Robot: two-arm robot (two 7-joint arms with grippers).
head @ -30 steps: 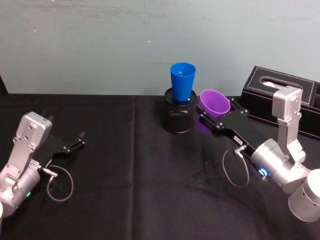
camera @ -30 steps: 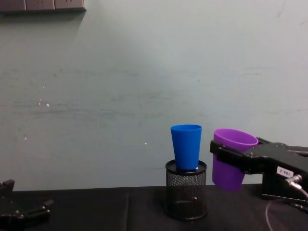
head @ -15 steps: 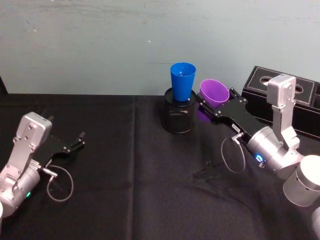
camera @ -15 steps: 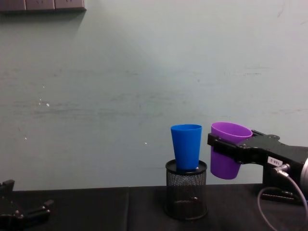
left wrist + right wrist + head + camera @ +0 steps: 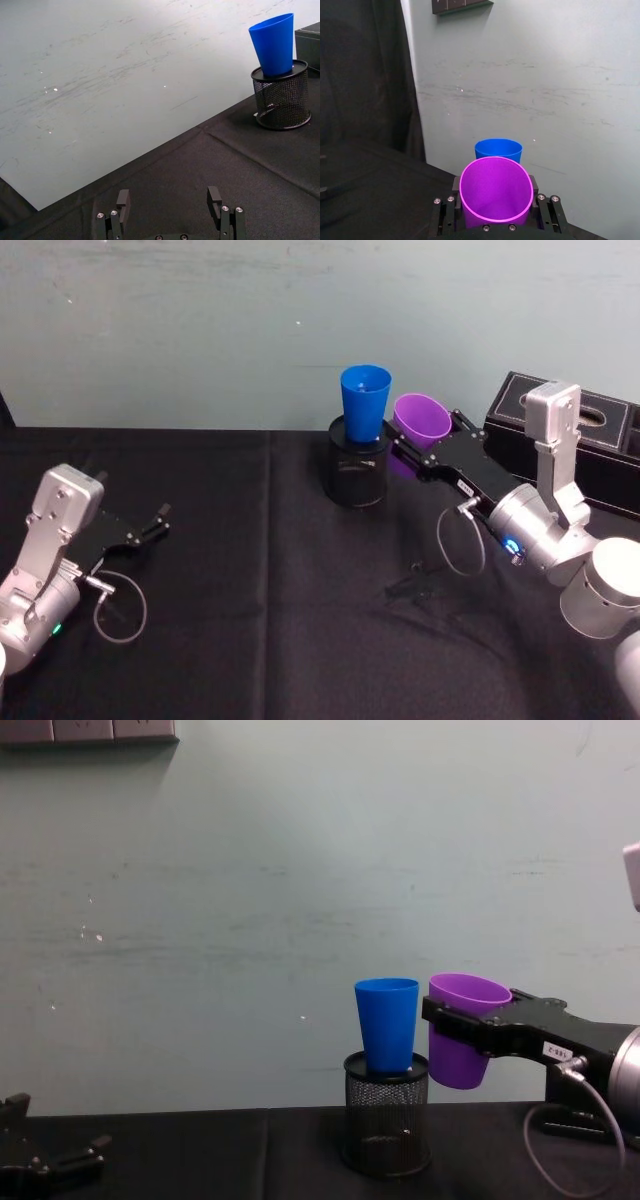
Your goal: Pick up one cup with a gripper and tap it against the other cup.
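1. The black table (image 5: 250,590) bears the left gripper (image 5: 160,520) low at its left side, fingers spread and empty.
2. The right gripper (image 5: 425,432), raised, clenches the purple cup (image 5: 458,1055).
3. A mesh pen holder (image 5: 386,1125) holds the blue cup (image 5: 387,1020) upright.
4. The purple cup hangs just beside the blue cup's rim.

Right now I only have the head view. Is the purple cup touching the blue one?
Observer: No. Chest view shows a thin gap between purple cup and blue cup.
Operator: Grip centred?
Observer: Right wrist view: right gripper holds the purple cup on both sides, blue cup straight ahead.
Operator: Left arm?
Observer: Left wrist view: left gripper open, empty, low over the black cloth.
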